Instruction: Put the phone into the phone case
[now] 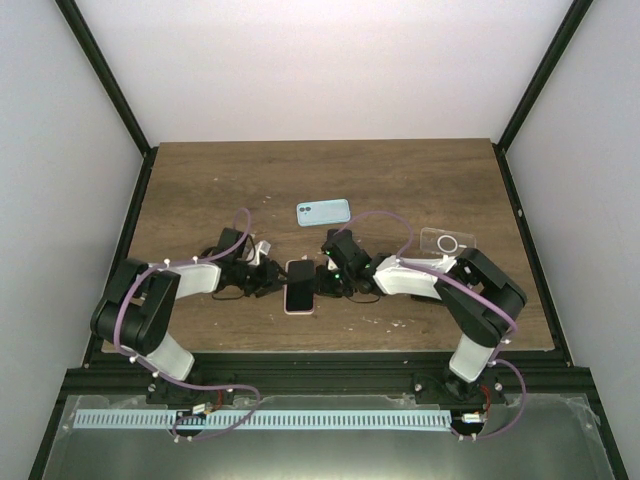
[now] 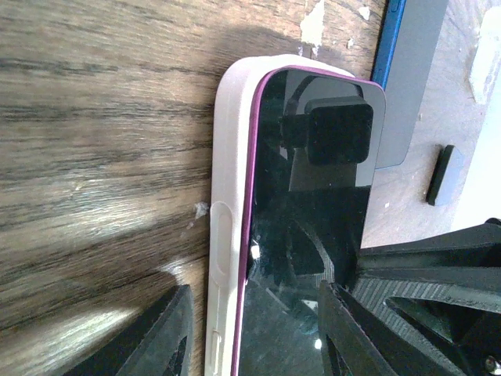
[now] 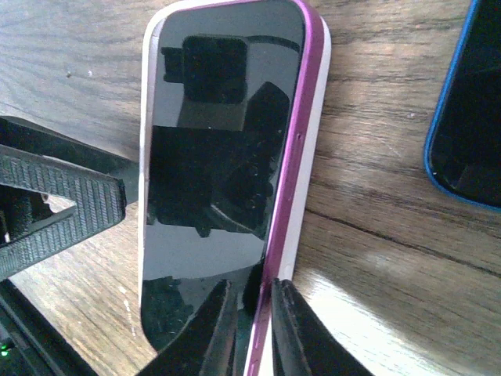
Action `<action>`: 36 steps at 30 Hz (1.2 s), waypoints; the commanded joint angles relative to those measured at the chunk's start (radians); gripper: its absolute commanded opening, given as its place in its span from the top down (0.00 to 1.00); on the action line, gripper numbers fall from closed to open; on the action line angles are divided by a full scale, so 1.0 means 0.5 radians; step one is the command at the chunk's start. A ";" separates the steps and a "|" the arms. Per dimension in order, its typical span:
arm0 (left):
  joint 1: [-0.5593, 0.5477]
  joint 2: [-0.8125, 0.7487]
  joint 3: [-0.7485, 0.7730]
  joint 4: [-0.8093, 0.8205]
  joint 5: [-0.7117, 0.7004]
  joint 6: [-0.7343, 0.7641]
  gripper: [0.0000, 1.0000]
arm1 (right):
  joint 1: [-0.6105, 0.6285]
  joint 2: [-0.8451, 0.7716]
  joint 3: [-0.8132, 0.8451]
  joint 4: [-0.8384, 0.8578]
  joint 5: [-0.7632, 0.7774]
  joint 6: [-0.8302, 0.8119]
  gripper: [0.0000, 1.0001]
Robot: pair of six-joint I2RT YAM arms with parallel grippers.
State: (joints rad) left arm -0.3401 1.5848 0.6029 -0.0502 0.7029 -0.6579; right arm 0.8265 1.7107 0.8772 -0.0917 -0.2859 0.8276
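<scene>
Spotting purple-rimmed phone with black glass screen [image 1: 300, 285] lying face up in white soft phone case [image 2: 221, 235], both resting flat on brown wood-grain table [image 1: 200, 180], toward the near edge, between the two arms.

Showing purple rim above the case wall along both long sides. Showing a broader purple band on the side nearest the right arm, so riding higher out of the case there. Cannot tell whether any corner is fully pressed in.

Holding right tool [image 3: 252, 301] low at that right long edge, fingers drawn almost together, over the purple rim with the white wall just beside it.

Holding left tool [image 2: 254, 313] partly open at the opposite long edge, one finger outside the case wall over bare table, the other over the black screen. Gripping nothing. Cannot tell whether either finger is touching the case. Seeing, in the right wrist view, one ribbed black finger of the left tool lying just beside the case's far edge.

Also noting light blue rectangular phone [image 1: 323, 211] lying flat farther back on the table, apart from both tools, and transparent plastic case with round ring [image 1: 446, 241] lying off to the right, near the right arm.
</scene>
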 commanded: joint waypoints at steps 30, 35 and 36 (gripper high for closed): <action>-0.111 0.178 0.006 0.284 0.236 -0.068 0.61 | 0.010 0.167 -0.089 0.440 -0.219 -0.114 0.98; -0.114 0.147 0.009 0.262 0.272 -0.099 0.61 | 0.010 0.217 -0.063 0.361 -0.189 -0.128 0.98; -0.114 0.131 0.007 0.243 0.269 -0.100 0.62 | 0.010 0.222 -0.061 0.327 -0.163 -0.121 0.98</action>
State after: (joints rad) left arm -0.3431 1.6428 0.6140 0.0223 0.7433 -0.6884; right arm 0.7990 1.7409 0.8379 0.0132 -0.3584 0.7967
